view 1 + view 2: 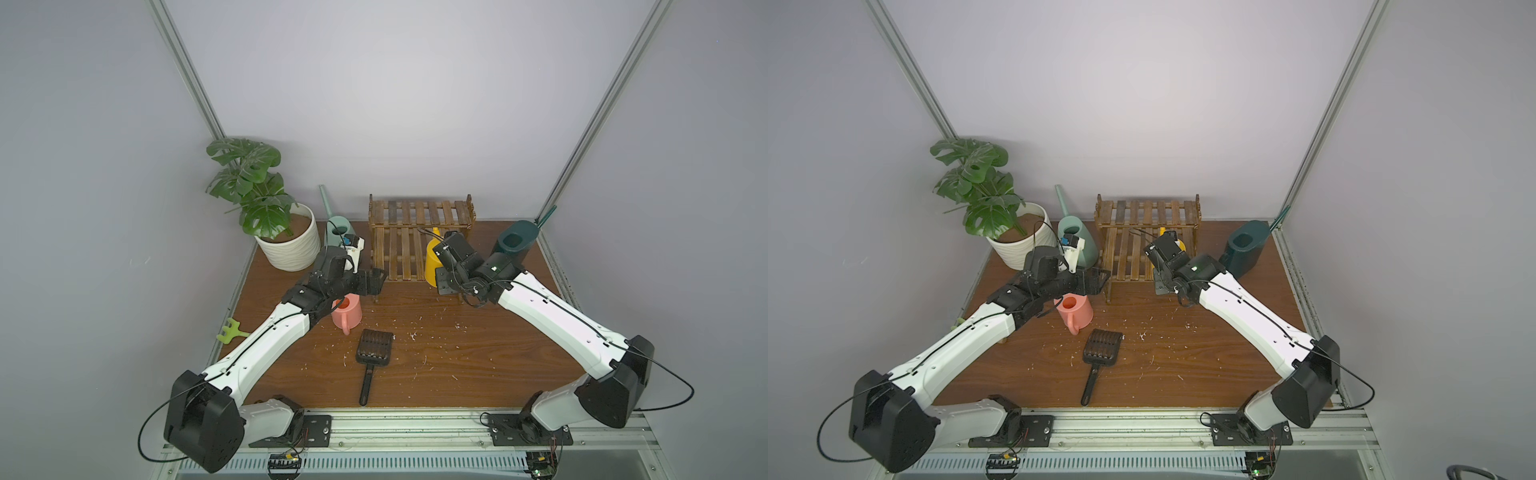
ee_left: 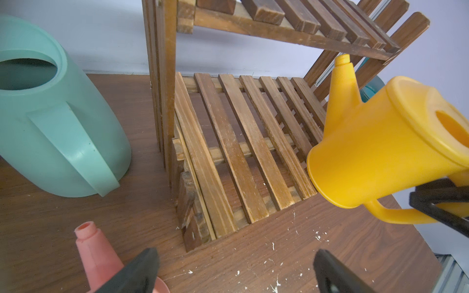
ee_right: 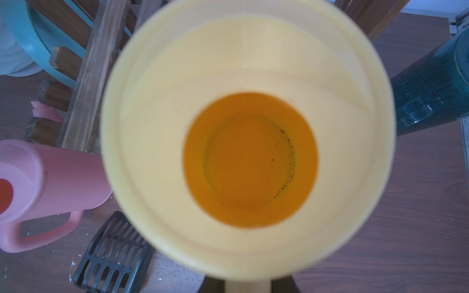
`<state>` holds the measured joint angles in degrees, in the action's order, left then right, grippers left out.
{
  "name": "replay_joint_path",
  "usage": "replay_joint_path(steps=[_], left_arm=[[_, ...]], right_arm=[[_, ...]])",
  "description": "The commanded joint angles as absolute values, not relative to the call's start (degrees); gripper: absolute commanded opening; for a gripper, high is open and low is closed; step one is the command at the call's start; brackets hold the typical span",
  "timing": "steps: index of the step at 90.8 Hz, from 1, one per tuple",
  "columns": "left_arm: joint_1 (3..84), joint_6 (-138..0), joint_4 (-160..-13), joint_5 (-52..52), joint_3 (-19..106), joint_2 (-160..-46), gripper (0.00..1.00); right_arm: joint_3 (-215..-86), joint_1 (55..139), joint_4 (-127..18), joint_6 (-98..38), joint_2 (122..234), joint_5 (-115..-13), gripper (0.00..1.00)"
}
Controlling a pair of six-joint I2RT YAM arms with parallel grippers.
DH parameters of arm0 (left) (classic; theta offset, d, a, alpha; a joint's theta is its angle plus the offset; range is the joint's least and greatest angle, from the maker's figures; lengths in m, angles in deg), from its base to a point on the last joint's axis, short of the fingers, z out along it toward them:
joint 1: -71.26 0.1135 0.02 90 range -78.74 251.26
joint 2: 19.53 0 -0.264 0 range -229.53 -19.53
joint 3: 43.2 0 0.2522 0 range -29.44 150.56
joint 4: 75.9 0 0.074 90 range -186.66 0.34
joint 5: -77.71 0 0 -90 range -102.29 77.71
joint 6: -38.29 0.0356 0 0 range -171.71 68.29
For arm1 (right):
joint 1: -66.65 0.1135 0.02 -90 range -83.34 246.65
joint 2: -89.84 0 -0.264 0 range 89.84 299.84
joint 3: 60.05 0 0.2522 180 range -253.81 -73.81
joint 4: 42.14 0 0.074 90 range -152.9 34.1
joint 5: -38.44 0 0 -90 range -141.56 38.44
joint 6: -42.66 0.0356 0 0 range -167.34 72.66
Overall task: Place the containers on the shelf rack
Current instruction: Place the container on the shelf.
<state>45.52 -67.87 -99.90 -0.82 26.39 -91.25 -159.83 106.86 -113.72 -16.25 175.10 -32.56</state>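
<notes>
Nearest the arm bases lies the black scoop [image 1: 374,347], which is no part of the task. Behind it the pink can [image 1: 348,312] stands upright on the table with its handle toward the scoop. The left gripper [image 2: 236,252] hovers just beyond it, near the rack's front corner, jaws spread wide and nothing between them. Farther on, the right gripper [image 2: 439,200] is clamped on the handle loop of the yellow can [image 2: 375,157]. This can hangs at the right end of the lower tier of the rack [image 1: 399,253], spout toward the upper tier; whether its base touches the slats cannot be told. The right wrist view looks straight into it and shows it empty but for a few specks. No other can is on either tier. The mint can [image 1: 338,235] stands on the table just left of the rack, and the teal can [image 1: 513,245] just right of it. All four look like thin moulded plastic, so probably light, stiff and smooth-walled. The handle is the likely best hold, since the bodies are wide and may slip. The tall pair's long spouts may catch the upper tier.
</notes>
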Motion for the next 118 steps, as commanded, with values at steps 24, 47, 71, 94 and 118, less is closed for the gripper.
replay_joint_path(steps=[24, 47, 71, 94, 118], left_arm=[[44.8, -67.0, -99.7, -0.3, 25.8, -90.5, 0.98], [44.8, -66.8, -99.7, -0.2, 26.1, -90.6, 0.98], [44.8, -66.8, -99.7, -0.2, 25.8, -90.8, 0.98], [44.8, -66.8, -99.6, -0.3, 25.8, -90.9, 0.98], [44.8, -66.9, -99.5, 0.0, 25.8, -91.6, 0.98]], right_arm=[[-161.3, 105.5, -112.9, -17.7, 176.8, -33.3, 0.16], [-161.3, 104.4, -112.1, -18.5, 177.7, -33.4, 0.19], [-160.6, 103.8, -110.9, -19.0, 178.7, -32.5, 0.2], [-160.3, 103.8, -109.7, -20.0, 178.1, -34.2, 0.2], [-160.4, 103.7, -111.2, -24.7, 177.6, -35.1, 0.23]])
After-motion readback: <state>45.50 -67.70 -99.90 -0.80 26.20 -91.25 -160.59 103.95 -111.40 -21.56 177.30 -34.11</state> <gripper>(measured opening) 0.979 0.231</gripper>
